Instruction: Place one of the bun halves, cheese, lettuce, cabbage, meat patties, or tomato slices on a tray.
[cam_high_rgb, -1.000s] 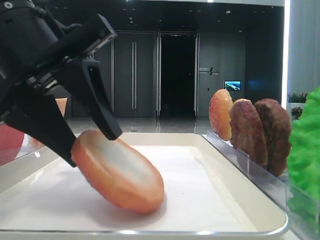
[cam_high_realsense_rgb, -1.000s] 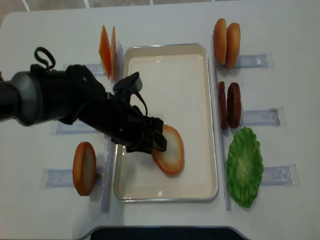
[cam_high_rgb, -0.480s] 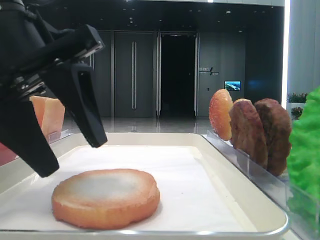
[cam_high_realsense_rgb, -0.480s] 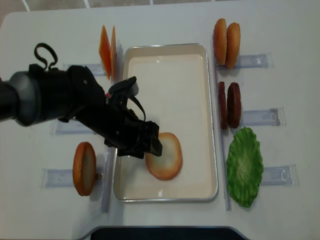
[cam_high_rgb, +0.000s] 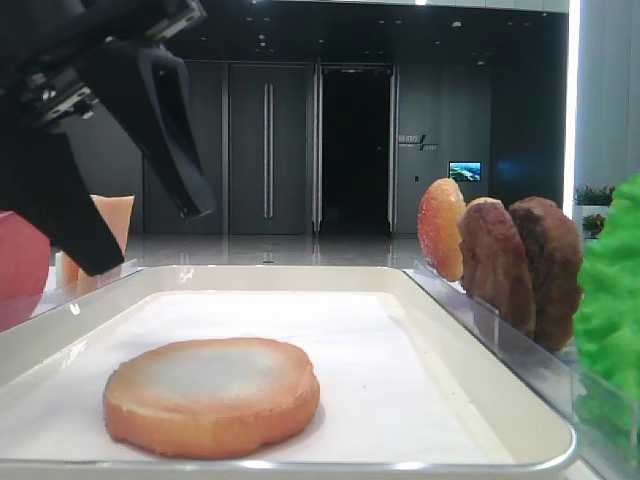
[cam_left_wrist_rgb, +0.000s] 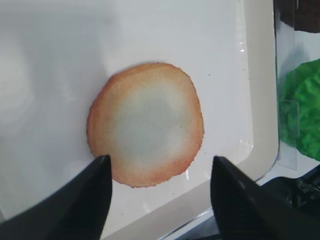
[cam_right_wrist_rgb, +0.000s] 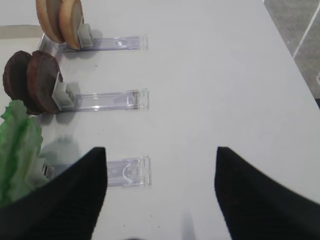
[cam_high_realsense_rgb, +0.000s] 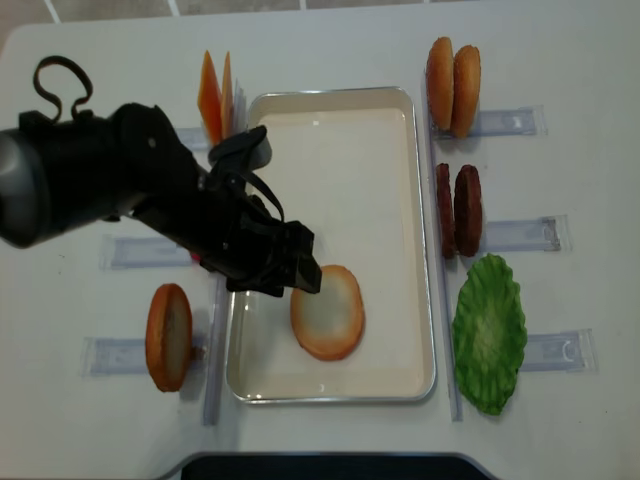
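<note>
One bun half (cam_high_realsense_rgb: 327, 312) lies flat, pale face up, in the near part of the tray (cam_high_realsense_rgb: 340, 97), and I see my left gripper (cam_high_realsense_rgb: 285, 272) above it with its fingers (cam_high_rgb: 165, 130) spread wide and clear of the bun. My right gripper (cam_right_wrist_rgb: 160, 192) hangs over the bare worktop (cam_right_wrist_rgb: 210, 65), its fingers apart with nothing between them, near the lettuce (cam_high_realsense_rgb: 489, 333) and meat patties (cam_high_realsense_rgb: 457, 210).
</note>
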